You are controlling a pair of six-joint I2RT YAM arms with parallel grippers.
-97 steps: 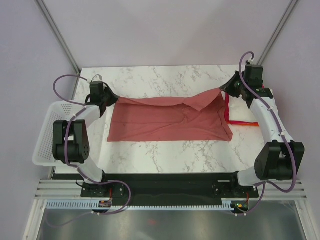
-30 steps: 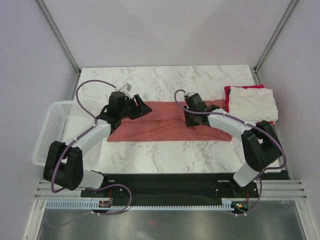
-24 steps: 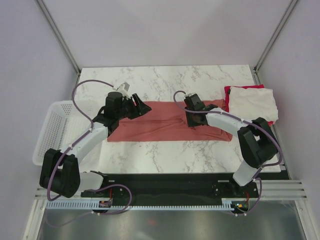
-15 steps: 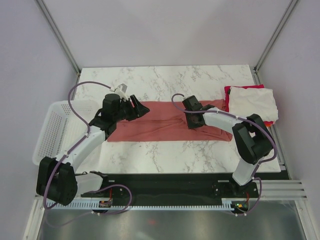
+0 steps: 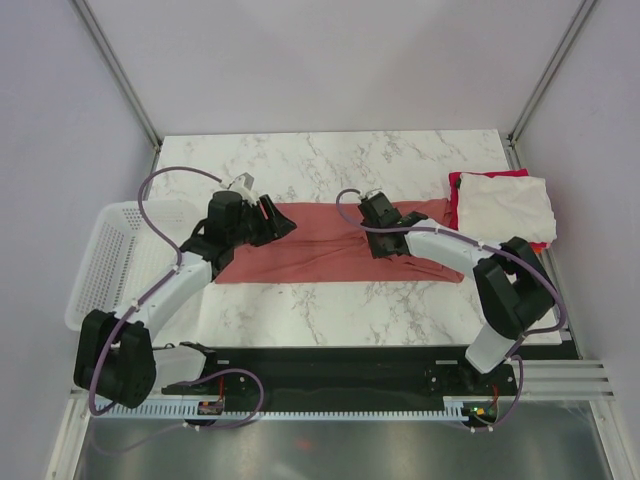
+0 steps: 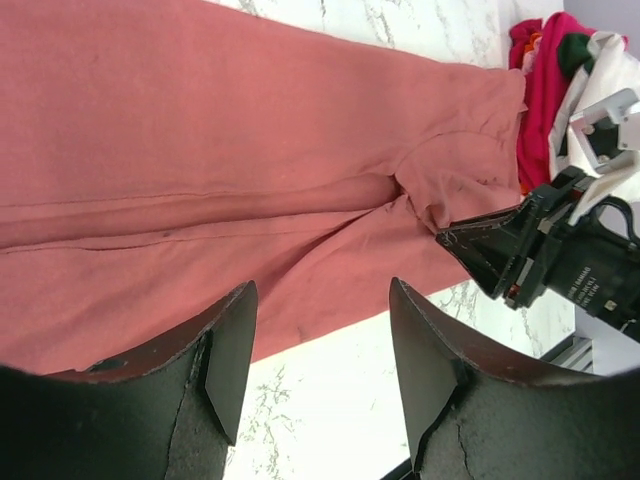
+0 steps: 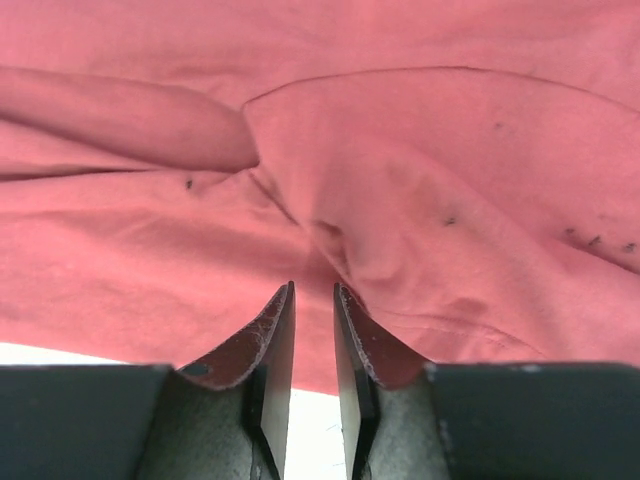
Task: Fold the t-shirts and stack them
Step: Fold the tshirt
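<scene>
The salmon-red t-shirt (image 5: 320, 250) lies flat as a long band across the table's middle, one sleeve folded over (image 7: 430, 180). My left gripper (image 5: 285, 222) hovers over its left part, open wide with nothing between the fingers (image 6: 320, 300). My right gripper (image 5: 385, 245) sits low over the shirt's middle. Its jaws (image 7: 314, 290) are open by a narrow gap with no cloth in it. A folded cream-white t-shirt (image 5: 503, 205) lies on a magenta one (image 5: 460, 185) at the right. In the left wrist view the right gripper (image 6: 470, 245) touches the shirt near the sleeve.
A white mesh basket (image 5: 100, 265) hangs off the table's left edge. The folded stack (image 6: 550, 90) sits beside the salmon shirt's right end. Bare marble (image 5: 330, 160) shows behind the shirt and in front of it (image 5: 330, 310).
Three seconds ago the grippers were out at the shirt's far corners; the left is now over its left part and the right over its middle. In the last second both shifted slightly left and the right jaws narrowed a little.
</scene>
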